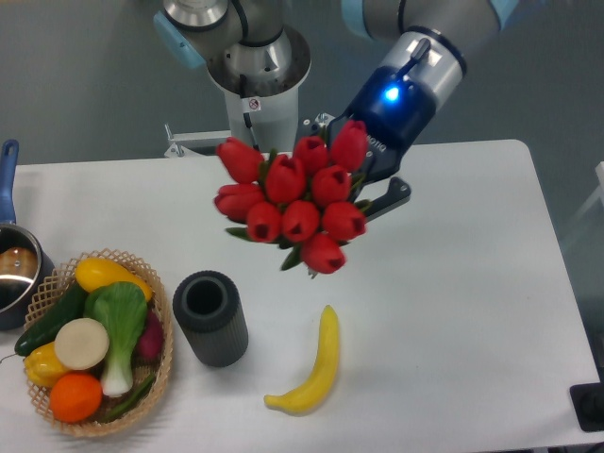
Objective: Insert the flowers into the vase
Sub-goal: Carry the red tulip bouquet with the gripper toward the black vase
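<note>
The flowers, a bunch of red tulip buds with short green leaves, hang in the air above the middle of the white table. My gripper is behind the bunch at its upper right and is shut on the flowers; their stems are hidden by the buds. The vase, dark grey, ribbed and cylindrical, stands upright on the table with its round mouth open, below and to the left of the bunch. The flowers are well clear of the vase.
A yellow banana lies right of the vase. A wicker basket with vegetables and fruit sits at the front left. A steel pot with a blue handle is at the left edge. The arm's base stands behind.
</note>
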`<control>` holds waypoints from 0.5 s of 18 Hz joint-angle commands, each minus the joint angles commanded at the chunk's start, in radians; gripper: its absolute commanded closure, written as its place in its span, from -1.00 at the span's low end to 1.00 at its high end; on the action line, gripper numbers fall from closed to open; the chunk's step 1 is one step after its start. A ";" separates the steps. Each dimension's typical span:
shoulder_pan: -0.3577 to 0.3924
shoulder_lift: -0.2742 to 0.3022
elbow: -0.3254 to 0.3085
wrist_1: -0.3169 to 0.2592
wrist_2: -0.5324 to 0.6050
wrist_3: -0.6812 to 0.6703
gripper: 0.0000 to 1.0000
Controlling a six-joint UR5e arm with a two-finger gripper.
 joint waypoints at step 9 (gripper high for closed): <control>-0.031 -0.008 -0.043 0.025 -0.124 0.023 0.26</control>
